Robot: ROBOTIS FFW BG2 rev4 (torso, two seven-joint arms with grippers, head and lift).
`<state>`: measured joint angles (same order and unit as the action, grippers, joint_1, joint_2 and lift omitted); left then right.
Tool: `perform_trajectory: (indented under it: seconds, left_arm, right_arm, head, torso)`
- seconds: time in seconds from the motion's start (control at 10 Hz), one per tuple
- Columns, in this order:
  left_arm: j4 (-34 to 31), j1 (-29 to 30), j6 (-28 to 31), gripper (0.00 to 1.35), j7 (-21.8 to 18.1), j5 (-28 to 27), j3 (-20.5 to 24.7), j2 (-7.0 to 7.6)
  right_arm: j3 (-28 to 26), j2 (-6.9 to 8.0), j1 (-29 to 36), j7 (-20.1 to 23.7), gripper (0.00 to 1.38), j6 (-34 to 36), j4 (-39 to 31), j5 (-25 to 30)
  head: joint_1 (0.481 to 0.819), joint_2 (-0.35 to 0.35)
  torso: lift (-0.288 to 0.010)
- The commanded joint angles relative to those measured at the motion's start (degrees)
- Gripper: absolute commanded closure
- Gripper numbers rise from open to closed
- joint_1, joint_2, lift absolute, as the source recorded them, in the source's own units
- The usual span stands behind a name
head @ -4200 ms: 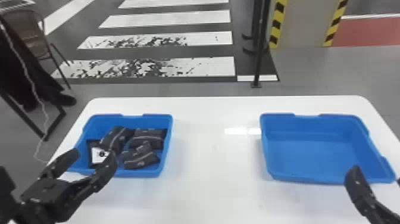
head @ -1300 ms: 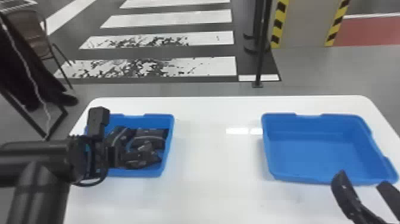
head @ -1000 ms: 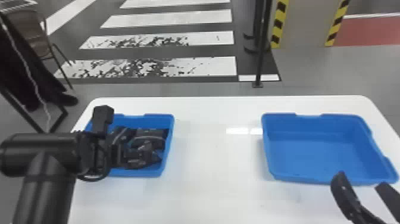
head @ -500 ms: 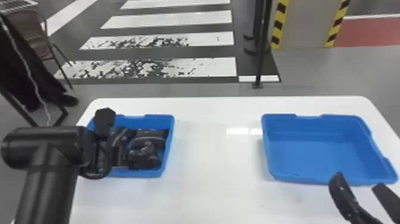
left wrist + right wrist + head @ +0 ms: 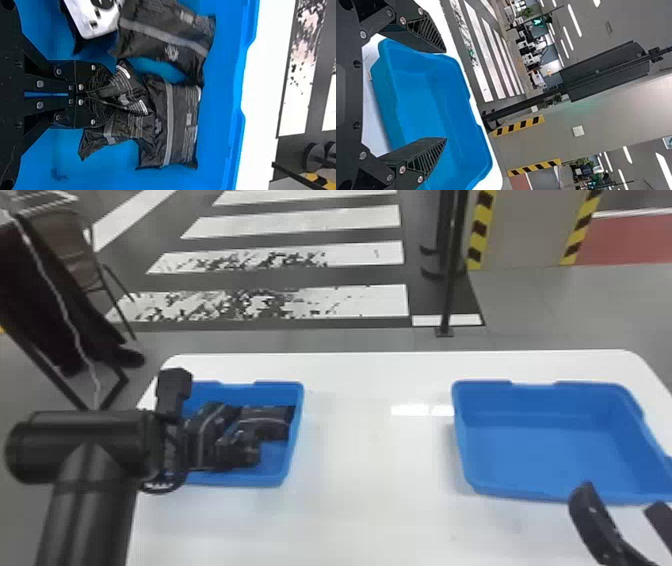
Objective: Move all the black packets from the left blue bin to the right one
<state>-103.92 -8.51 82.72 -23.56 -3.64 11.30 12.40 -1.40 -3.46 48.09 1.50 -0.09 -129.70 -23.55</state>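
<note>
My left gripper (image 5: pixel 104 95) is clenched on a black packet (image 5: pixel 126 90), likely grasp step; next, lift clear, carry to right blue bin (image 5: pixel 540 450).

A white table (image 5: pixel 375 500) with rounded far corners is shown across the lower frame of the head view. The left blue bin (image 5: pixel 240 479) is placed at lower left, the right blue bin (image 5: pixel 550 455) at lower right.
</note>
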Motion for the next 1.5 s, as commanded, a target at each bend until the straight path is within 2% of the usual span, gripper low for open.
perform_trajectory:
  seconds: [0.0,0.3,0.5,0.7,0.8,1.1,1.4]
  left_arm:
    - [-5.8,3.3,0.1,1.21,-0.7,3.0,2.5,0.08]
    - [-18.4,11.3,-3.7,1.21,-2.4,15.2,4.2,-0.54]
    - [-24.4,14.8,-6.4,1.21,-3.2,22.4,1.5,-1.24]
    - [-26.9,15.7,-7.8,1.21,-4.0,27.3,-2.3,-1.42]
    - [-27.6,16.0,-7.8,1.21,-4.1,28.2,-4.1,-1.5]
    - [-28.1,16.1,-7.8,1.21,-4.6,31.9,-8.9,-2.03]
    - [-28.2,15.3,-7.9,1.21,-4.6,32.4,-11.1,-1.94]
  right_arm:
    - [-0.1,-0.05,0.0,0.3,0.25,0.1,-0.3,-0.3]
    - [0.0,-0.4,-3.0,5.0,0.25,5.8,-1.4,-2.5]
    - [1.1,-0.75,-6.0,9.0,0.26,12.2,-2.6,-5.6]
    - [3.0,-1.98,-10.3,12.5,0.26,19.5,-2.8,-7.8]
    - [3.7,-2.6,-13.5,14.5,0.26,22.9,-2.0,-7.6]
    - [4.3,-2.78,-19.3,18.0,0.26,27.2,0.5,-7.9]
    - [5.4,-2.78,-21.5,19.1,0.26,27.8,1.0,-7.8]
  head:
    - [0.695,0.164]
    - [0.695,0.155]
    - [0.695,0.113]
    - [0.695,0.074]
    - [0.695,0.061]
    - [0.695,0.029]
    - [0.695,-0.005]
  torso:
    - [-0.138]
    - [-0.138]
    - [-0.138]
    - [-0.138]
    - [-0.138]
    - [-0.138]
    - [-0.138]
